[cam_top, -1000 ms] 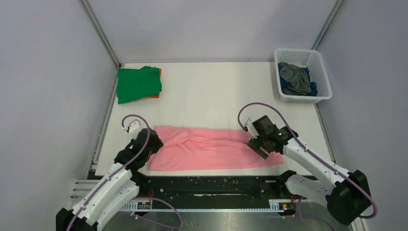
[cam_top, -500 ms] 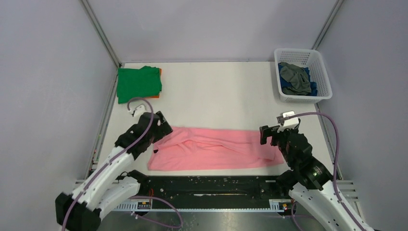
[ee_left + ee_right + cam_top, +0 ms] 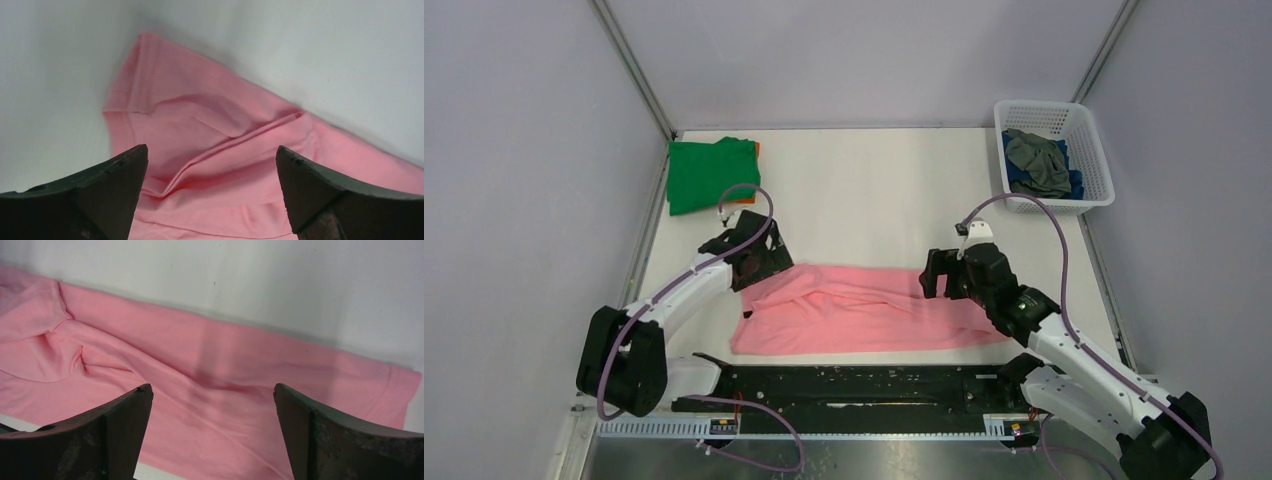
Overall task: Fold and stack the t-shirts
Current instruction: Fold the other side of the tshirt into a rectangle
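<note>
Lying across the near part of the table [image 3: 864,200], the pink t-shirt [image 3: 864,312] is a long wrinkled band. The left gripper [image 3: 762,264] and right gripper [image 3: 932,280] hover over its two ends, jaws spread, holding nothing.

A pink shirt [image 3: 864,310] lies stretched sideways at 6 o'clock in the overhead view. It forms a long, flattened band, creased and ridged along its middle, with a stitched hem showing at each end. At 10 o'clock a green shirt [image 3: 709,175] sits neatly folded on top of an orange one [image 3: 756,150], of which only a sliver shows along the right edge. At 2 o'clock a grey shirt [image 3: 1036,165] lies crumpled over a blue one [image 3: 1074,185] inside the basket [image 3: 1096,150].
</note>
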`<state>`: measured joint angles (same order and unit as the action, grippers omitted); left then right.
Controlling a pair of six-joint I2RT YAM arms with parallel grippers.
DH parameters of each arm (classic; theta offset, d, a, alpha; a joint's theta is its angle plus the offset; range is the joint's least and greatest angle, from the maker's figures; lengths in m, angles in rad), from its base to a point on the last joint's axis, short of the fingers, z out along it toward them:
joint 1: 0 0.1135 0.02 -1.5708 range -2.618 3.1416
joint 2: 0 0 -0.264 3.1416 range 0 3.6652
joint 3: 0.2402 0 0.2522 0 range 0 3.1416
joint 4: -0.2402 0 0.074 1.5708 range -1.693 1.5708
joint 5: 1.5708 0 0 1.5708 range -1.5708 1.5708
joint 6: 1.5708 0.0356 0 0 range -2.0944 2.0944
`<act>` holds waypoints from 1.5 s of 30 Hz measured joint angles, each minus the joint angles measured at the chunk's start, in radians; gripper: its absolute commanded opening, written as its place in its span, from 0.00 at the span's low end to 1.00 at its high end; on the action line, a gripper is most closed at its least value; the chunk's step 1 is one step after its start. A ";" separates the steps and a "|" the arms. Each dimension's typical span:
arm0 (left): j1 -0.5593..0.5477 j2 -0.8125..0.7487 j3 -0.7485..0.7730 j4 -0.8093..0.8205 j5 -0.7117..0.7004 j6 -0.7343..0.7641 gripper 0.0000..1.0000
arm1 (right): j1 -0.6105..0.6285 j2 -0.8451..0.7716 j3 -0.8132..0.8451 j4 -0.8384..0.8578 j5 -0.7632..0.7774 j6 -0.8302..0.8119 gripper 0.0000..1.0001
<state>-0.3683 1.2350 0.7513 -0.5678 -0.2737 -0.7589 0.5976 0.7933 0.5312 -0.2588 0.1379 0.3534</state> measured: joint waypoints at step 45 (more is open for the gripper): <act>-0.333 -0.144 0.043 0.000 0.182 0.086 0.90 | 0.000 -0.045 -0.041 0.014 0.087 0.089 0.99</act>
<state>-0.7013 1.0912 0.7944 -0.5682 -0.0917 -0.6727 0.5976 0.7483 0.4904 -0.2447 0.2245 0.4427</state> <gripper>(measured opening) 0.969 0.993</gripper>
